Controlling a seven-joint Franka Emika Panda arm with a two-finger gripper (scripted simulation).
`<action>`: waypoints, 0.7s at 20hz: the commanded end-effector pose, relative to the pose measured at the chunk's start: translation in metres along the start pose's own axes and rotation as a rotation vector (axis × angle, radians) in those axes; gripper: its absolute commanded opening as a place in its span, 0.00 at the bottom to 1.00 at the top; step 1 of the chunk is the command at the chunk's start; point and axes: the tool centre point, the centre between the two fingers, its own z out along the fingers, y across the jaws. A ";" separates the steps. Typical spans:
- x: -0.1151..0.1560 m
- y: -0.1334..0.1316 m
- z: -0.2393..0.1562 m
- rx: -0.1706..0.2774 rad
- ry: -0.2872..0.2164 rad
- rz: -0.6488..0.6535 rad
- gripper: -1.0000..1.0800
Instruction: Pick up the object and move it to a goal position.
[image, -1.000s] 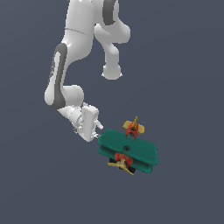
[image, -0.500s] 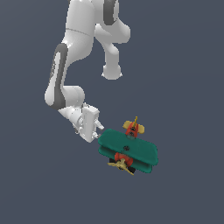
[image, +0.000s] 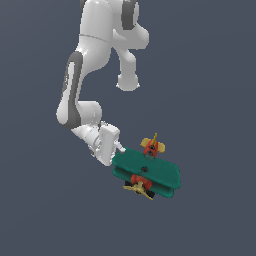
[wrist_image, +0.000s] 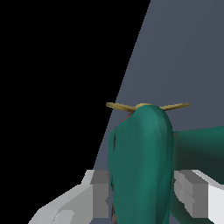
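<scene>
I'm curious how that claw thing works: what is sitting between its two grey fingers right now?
In the wrist view, the toy biplane's teal wing fills the space between the pincer's two fingers, one on each side. Nothing else shows there.

The white arm folds downward, its hand (wrist_image: 141, 192) low with fingers (wrist_image: 99, 192) spread apart on both sides.

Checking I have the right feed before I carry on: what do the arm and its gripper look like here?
The arm is glossy white with rounded, tubular links and dark grey bands at the joints. The hand is a white, boxy block. The gripper has two pale grey, blocky, stepped fingers. No cables, labels or markings show in either view.
</scene>
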 end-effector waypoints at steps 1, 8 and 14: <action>0.000 0.000 0.001 -0.001 0.001 0.000 0.00; 0.000 0.000 0.001 -0.001 0.001 0.000 0.00; 0.001 -0.003 0.002 -0.001 0.001 0.001 0.00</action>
